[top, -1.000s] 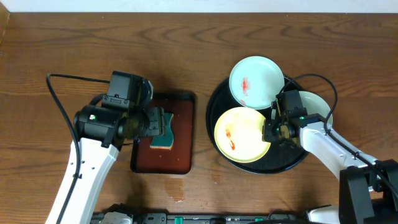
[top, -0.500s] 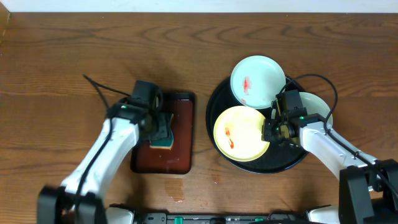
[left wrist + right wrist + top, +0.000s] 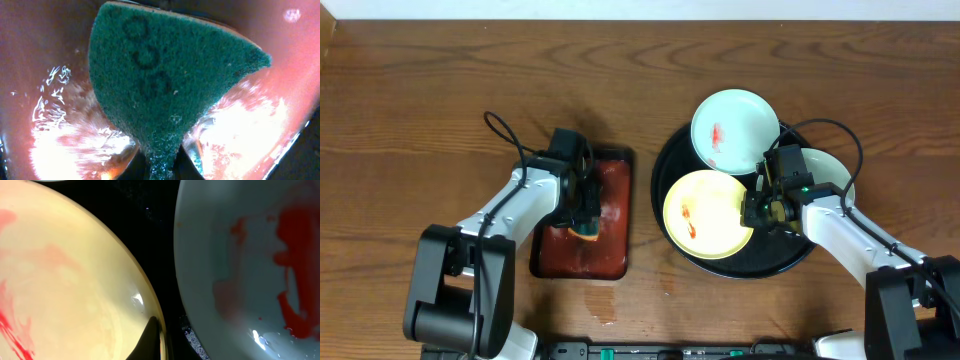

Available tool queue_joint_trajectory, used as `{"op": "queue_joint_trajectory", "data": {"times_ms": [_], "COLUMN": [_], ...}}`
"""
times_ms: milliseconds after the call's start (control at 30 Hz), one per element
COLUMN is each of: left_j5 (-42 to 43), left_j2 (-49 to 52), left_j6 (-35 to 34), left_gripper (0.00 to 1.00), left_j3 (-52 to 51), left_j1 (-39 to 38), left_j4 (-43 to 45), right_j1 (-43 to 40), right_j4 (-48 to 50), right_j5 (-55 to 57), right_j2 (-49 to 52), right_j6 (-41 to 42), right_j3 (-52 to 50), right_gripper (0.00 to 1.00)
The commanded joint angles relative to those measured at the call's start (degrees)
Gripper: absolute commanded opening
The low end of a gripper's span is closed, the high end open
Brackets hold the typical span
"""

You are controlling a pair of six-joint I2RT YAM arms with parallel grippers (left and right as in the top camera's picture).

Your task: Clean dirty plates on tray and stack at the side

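Pinching a green sponge (image 3: 165,85) by its middle with the left hand (image 3: 584,218), over the wet brown tray (image 3: 610,255). Gripping the right rim of the yellow plate (image 3: 705,215) with the right hand (image 3: 756,210), closed on it, one finger (image 3: 151,332) on the inner side. Sitting in the black tray (image 3: 740,268) on the worktop (image 3: 420,80): that red-smeared yellow plate in front, a smeared mint plate (image 3: 728,130) overlapping the back rim, a second mint plate (image 3: 830,170) on the right, partly under the arm.
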Motion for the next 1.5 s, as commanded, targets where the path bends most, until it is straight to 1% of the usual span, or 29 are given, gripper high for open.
{"op": "queue_joint_trajectory", "data": {"times_ms": [0,33,67,100,167,300,400,500,567,633,667,767,800,833,867,1033,1067,1100,1200,1267,1333,1400,1467], "left_j5": [0.0,0.0,0.0,0.0,0.0,0.1,0.2,0.5,0.4,0.4,0.4,-0.4,-0.4,-0.4,-0.4,-0.3,-0.3,-0.2,-0.2,-0.2,-0.2,-1.7,-5.3], "left_j2": [1.3,0.6,-0.3,-1.2,-3.2,-6.3,-6.3,-6.1,-5.9,-5.8,-5.8,-5.7,-5.7,-5.7,-5.7,-5.9,-6.1,-6.3,-7.2,-8.0,-8.8,-9.3,-9.0], "left_j6": [0.0,0.0,0.1,0.0,0.0,0.0,-0.2,-2.0,-2.5,-2.5,-2.5,-2.5,-2.5,-2.5,-2.5,-2.5,-2.5,-2.5,-2.4,-1.3,0.6,0.7,0.7], "left_gripper": [0.28,0.41,0.48,0.53,0.56,0.57,0.58,0.57,0.57,0.56,0.54,0.34,0.23,0.14,0.08,0.08,0.1,0.25,0.47,0.52,0.56,0.57,0.59], "left_j3": [1.7,2.5,3.2,3.7,4.0,3.9,2.6,-0.4,-2.6,-4.8,-5.7,-7.9,-8.6,-8.7,-8.6,-6.3,-5.2,-4.0,0.2,3.2,4.9,5.1,4.9], "left_j1": [-0.1,-0.1,-0.1,-0.1,-0.1,-0.2,-0.4,-0.9,-1.3,-1.7,-1.7,-1.6,-1.6,-1.6,-1.6,-1.6,-1.6,-1.6,-1.6,-1.6,-1.6,-1.6,-1.6], "left_j4": [-2.1,-3.4,-4.7,-6.0,-8.2,-12.7,-14.2,-11.7,-8.2,-4.0,-2.4,0.8,1.6,1.7,1.7,-0.9,-2.0,-3.3,-7.7,-9.8,-9.6,-7.7,-6.1], "right_j1": [0.3,0.3,0.2,0.2,0.3,0.2,0.2,0.2,0.3,0.2,0.2,0.2,0.3,0.3,0.3,0.3,0.3,0.3,0.3,0.3,0.2,0.2,0.2], "right_j4": [0.3,0.2,0.1,0.0,0.0,-0.3,-0.3,-0.2,-0.2,-0.2,-0.2,-0.3,-0.3,-0.2,-0.3,-0.3,-0.3,-0.3,-0.5,-0.7,-0.9,-0.9,-0.9], "right_j5": [1.4,1.4,1.4,1.4,1.4,1.4,1.4,1.4,1.4,1.4,1.4,1.4,1.4,1.4,1.4,1.4,1.4,1.4,1.4,1.4,1.4,1.4,1.4], "right_j2": [3.2,3.2,3.2,3.2,3.2,3.2,3.2,3.2,3.2,3.2,3.2,3.2,3.2,3.2,3.2,3.2,3.2,3.2,3.2,3.2,3.2,3.2,3.2], "right_j6": [0.8,0.8,0.8,0.8,0.8,0.8,0.8,0.8,0.8,0.8,0.8,0.8,0.8,0.8,0.8,0.8,0.8,0.8,0.8,0.8,0.8,0.8,0.8], "right_j3": [-1.2,-1.2,-1.2,-1.2,-1.2,-1.2,-1.2,-1.2,-1.2,-1.2,-1.2,-1.2,-1.2,-1.2,-1.2,-1.2,-1.2,-1.2,-1.2,-1.2,-1.2,-1.2,-1.2], "right_gripper": [0.01,0.01,0.01,0.01,0.01,0.01,0.01,0.01,0.01,0.01,0.01,0.01,0.01,0.01,0.01,0.01,0.01,0.01,0.01,0.01,0.01,0.01,0.01]}}
